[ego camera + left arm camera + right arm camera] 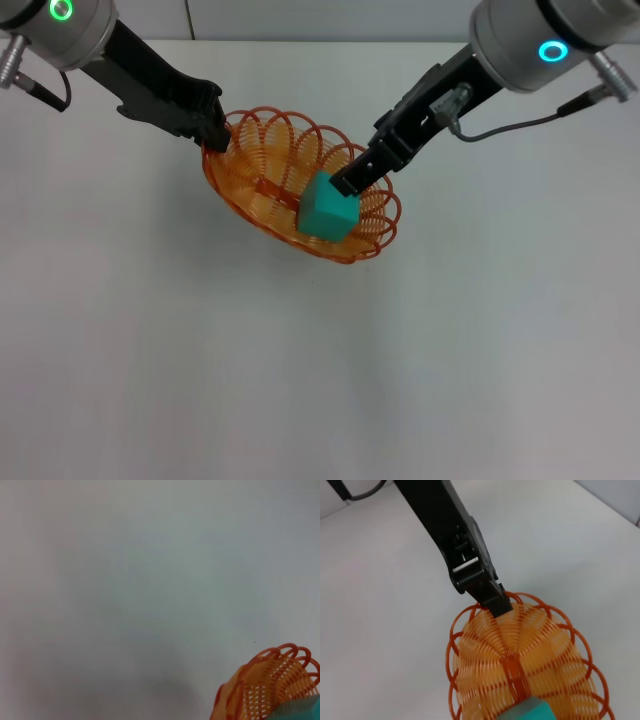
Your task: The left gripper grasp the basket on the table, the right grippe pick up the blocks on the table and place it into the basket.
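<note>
Upper centre of the head view: left claw (212,133) clamps the basket (262,160) rim to hold it tilted up off the counter (150,330), while right claw (350,180) is just above the block (327,208) in its bowl.

Nothing here carries writing that I can read: no label, brand, number or sign on either arm, the basket (262,190), the cube (327,210) or the table (150,350).

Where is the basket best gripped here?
On the looped rim at the narrow end of the basket, coming from the robot's left, as the left end effector does: the upright open loops give purchase, and the right end effector occupies the other side with the cube.
</note>
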Controlling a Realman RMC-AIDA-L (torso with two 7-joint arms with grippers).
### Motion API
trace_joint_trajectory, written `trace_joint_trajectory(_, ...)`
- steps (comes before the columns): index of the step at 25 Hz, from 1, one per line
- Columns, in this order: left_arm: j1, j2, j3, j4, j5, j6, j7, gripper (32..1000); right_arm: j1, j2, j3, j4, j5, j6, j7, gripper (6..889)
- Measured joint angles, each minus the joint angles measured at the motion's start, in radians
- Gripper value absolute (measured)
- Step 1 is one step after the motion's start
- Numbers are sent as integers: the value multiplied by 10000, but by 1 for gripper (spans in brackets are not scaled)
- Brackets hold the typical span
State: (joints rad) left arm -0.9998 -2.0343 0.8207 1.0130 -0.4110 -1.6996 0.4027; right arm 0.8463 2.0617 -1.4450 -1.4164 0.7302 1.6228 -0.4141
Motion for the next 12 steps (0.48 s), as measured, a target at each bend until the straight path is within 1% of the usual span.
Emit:
trace_joint_trajectory(4, 21, 13, -30, 30, 0, 0, 4, 94, -117, -1, 184, -220, 5, 165, 0, 883)
trace_joint_trajectory(8, 30, 33, -222, 31, 17, -21, 77, 94, -230, 0, 205, -284, 1, 201, 0, 883)
trace_joint_trajectory(12, 43, 34, -245, 28, 30, -35, 97, 94, -289, 0, 202, -286, 3, 228, -17, 883)
